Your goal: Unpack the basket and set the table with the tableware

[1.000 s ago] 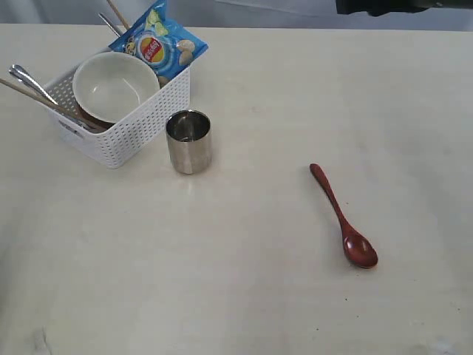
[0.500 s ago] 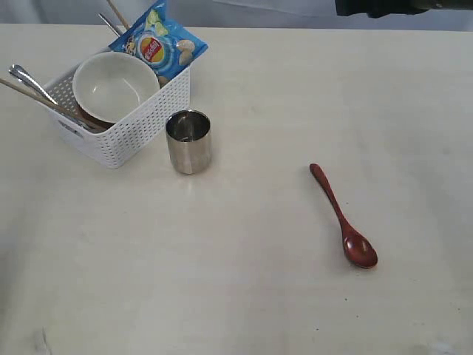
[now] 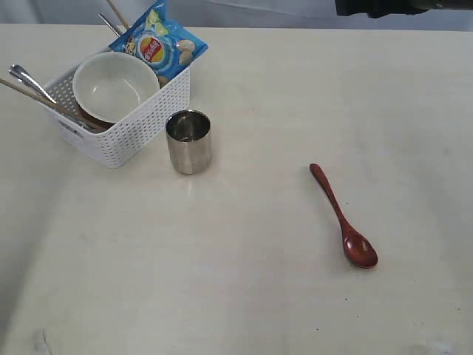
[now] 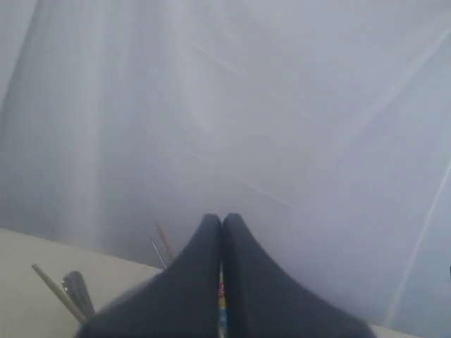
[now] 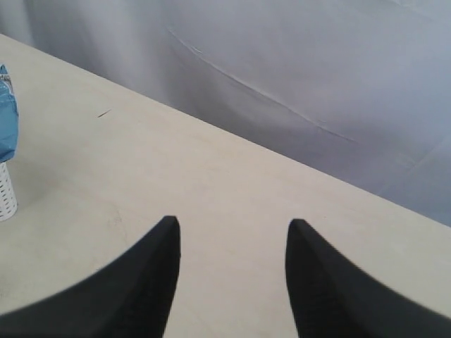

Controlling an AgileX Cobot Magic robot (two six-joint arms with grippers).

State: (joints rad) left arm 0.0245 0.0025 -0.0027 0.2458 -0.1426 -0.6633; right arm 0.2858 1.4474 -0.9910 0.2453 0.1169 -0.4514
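While left pincer (image 4: 222, 220) is clenched empty and right pincer (image 5: 232, 223) released, bowl (image 3: 116, 86) should be gripped by rim, lifted straight from basket (image 3: 140, 127).

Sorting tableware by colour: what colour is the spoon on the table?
Dark reddish-brown spoon, clearest in the exterior view.

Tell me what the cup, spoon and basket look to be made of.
Cup: polished metal, probably steel; its wall mirrors the surroundings.
Spoon: likely lacquered wood, possibly plastic; dark red with a glossy highlight.
Basket: white matte plastic; moulded grid of small holes.
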